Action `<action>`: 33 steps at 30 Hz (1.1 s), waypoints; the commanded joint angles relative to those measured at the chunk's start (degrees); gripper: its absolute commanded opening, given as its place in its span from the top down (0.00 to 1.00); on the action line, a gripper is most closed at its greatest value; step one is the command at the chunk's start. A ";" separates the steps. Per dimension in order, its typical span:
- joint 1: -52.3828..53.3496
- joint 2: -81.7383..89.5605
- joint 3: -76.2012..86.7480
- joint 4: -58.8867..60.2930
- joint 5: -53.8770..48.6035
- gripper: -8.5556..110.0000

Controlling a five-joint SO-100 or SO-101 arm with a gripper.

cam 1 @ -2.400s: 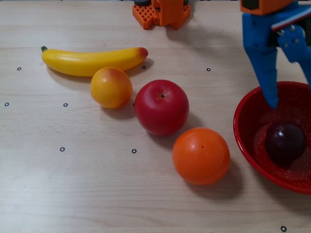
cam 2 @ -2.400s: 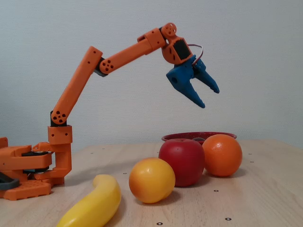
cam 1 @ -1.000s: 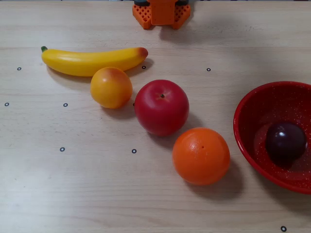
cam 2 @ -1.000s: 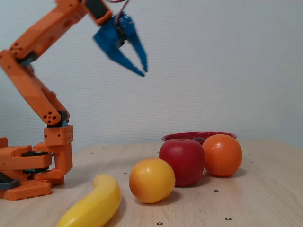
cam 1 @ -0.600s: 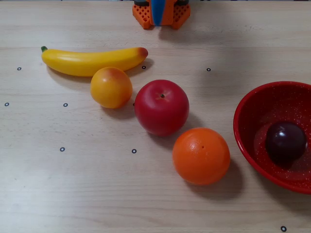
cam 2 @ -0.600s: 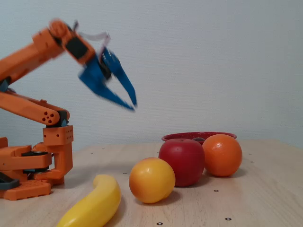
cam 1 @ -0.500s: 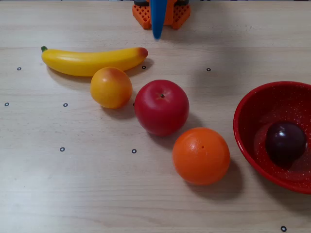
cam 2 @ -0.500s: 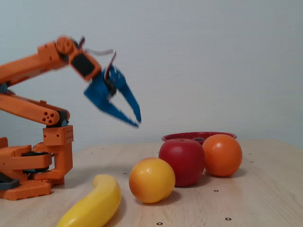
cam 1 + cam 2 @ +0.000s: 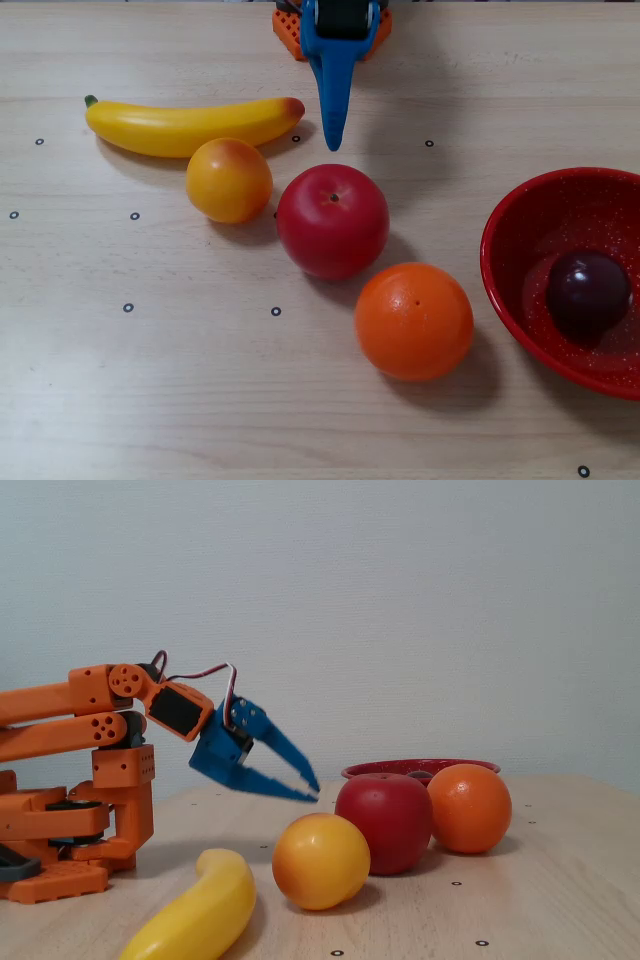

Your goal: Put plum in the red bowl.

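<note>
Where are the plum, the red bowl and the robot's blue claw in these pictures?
plum (image 9: 587, 291): overhead view, on its glossy top.
red bowl (image 9: 497, 232): overhead view, on its left rim.
gripper (image 9: 311, 787): fixed view, midway between the blue fingertips, which stand apart.

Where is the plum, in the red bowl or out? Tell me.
In. The overhead view shows the plum resting on the speckled inside of the red bowl, with the gripper empty and far off, near the arm's base.

overhead view looks straight down, close — fixed view sits low at table level, side-on; both share the apple (image 9: 332, 221).
</note>
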State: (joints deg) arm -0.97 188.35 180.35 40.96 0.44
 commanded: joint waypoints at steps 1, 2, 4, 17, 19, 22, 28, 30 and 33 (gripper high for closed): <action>-1.14 2.02 2.20 0.79 -0.26 0.93; -1.41 2.55 2.20 2.37 -0.09 0.93; -1.32 2.55 2.20 4.31 0.44 0.93; 1.14 2.64 2.20 7.82 3.16 0.93; 1.14 2.55 2.20 7.91 3.16 0.93; 1.14 2.55 2.20 7.91 3.08 0.93; 1.67 2.55 2.20 8.09 4.13 0.93; 1.67 2.55 2.20 8.09 4.13 0.93; 1.67 2.55 2.20 8.09 4.04 0.93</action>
State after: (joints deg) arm -0.44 189.93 180.35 48.60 3.60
